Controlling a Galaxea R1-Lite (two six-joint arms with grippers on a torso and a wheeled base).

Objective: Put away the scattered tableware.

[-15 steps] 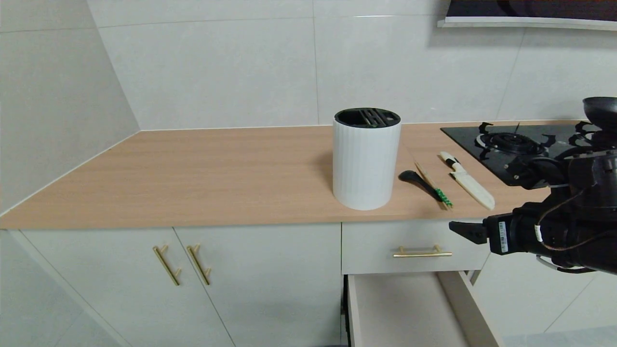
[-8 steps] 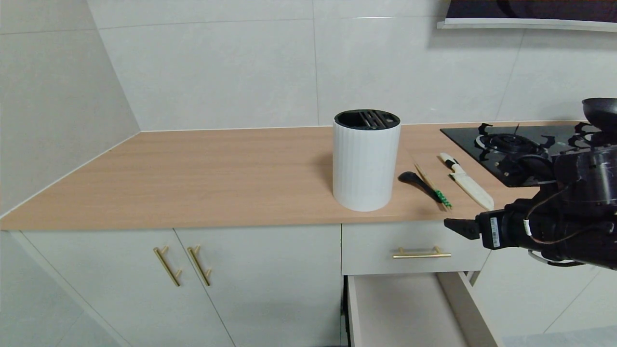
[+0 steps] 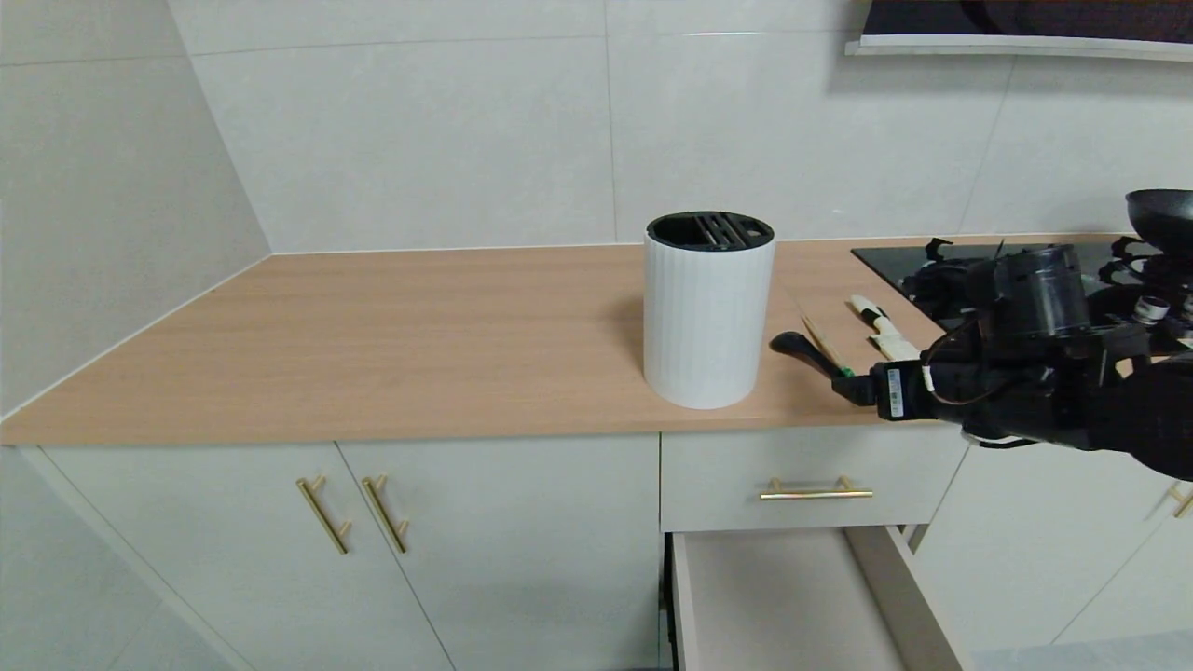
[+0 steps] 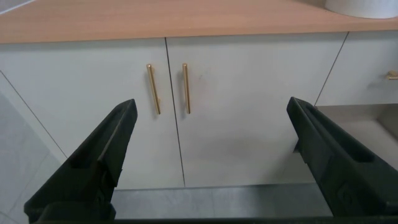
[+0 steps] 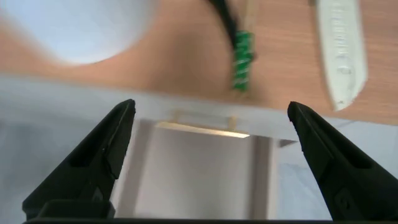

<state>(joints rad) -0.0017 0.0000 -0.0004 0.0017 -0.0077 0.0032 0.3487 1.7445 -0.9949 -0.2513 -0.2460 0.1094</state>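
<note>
From the head camera I see the white holder (image 3: 708, 321) upright on the tabletop (image 3: 419, 335), its black slotted top facing up. The loose pieces lie just to its right, near the front edge. The black spoon (image 3: 795, 346) is closest to the holder. The chopsticks (image 3: 824, 347) lie beside it, their green ends pointing at the front edge. The white knife (image 3: 882, 333) lies further right, between the chopsticks and the stove (image 3: 932, 261). The spoon's handle runs in against the chopsticks near the green ends; I cannot tell if they touch.

My right claw (image 3: 846, 390) hangs at the front edge of the tabletop, just at the green ends, and the arm behind it covers the knife's blade. On its wrist camera the right claw (image 5: 210, 107) is spread wide with nothing in it. Beyond its fingers (image 5: 93, 168) I see the holder's base (image 5: 81, 25), the spoon handle (image 5: 225, 17), the chopsticks' green ends (image 5: 241, 62) and the knife blade (image 5: 341, 56). The drawer handle (image 5: 202, 127) sits under the tabletop's edge.

My left claw (image 4: 210, 107) is low in front of the cabinet doors (image 4: 236, 124), also spread wide and holding nothing. It faces their two brass handles (image 4: 152, 89).

Below the tableware, the lower drawer (image 3: 783, 596) stands pulled out, and the drawer front (image 3: 718, 480) above it is shut. A dark pan (image 3: 1160, 210) sits on the stove.
</note>
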